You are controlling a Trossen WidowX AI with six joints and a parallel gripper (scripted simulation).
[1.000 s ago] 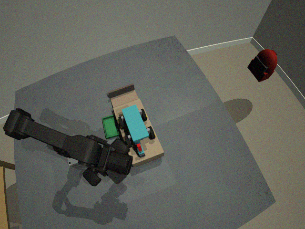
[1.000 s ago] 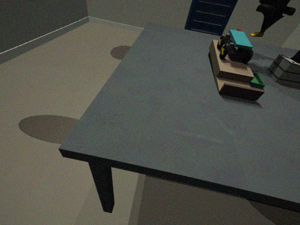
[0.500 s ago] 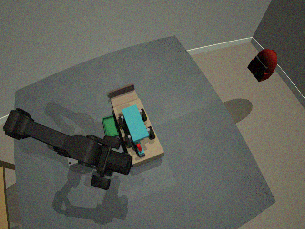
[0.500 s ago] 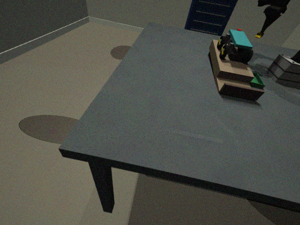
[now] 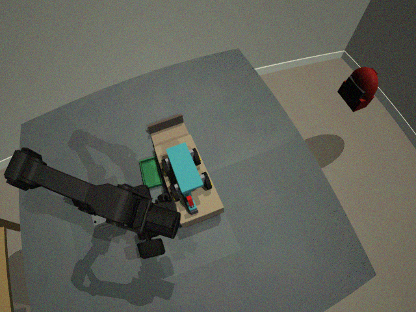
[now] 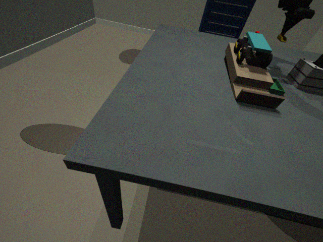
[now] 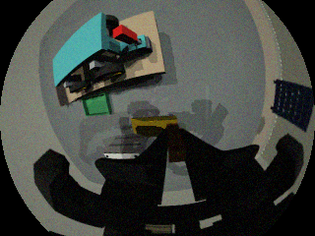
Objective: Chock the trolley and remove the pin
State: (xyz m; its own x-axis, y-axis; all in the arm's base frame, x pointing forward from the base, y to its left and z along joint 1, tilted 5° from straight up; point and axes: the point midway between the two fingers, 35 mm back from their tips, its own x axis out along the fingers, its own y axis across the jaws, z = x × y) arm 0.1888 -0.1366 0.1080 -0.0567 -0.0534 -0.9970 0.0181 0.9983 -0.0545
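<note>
My gripper (image 6: 283,33) (image 7: 172,132) is shut on the yellow chock (image 6: 281,38) (image 7: 154,120) and holds it in the air beside the ramp; only part of the orange handle shows between the fingers in the wrist view. In the top view the arm hides the chock. The trolley (image 5: 184,168) (image 6: 259,41) (image 7: 84,49), with a turquoise top and black wheels, stands on the wooden ramp (image 5: 210,200) (image 6: 254,73) (image 7: 154,58). The red-headed stop pin (image 5: 190,201) (image 6: 257,32) (image 7: 125,33) stands at its uphill end. The green tray (image 5: 151,172) (image 6: 277,87) (image 7: 96,105) sits beside the ramp and looks empty.
An end board (image 5: 166,123) (image 6: 258,98) crosses the ramp's low end. The arm (image 5: 110,201) reaches in from the tray's side of the ramp. The grey robot base (image 6: 308,72) stands beyond the tray. A blue cabinet (image 6: 226,15) (image 7: 293,104) stands past the table edge.
</note>
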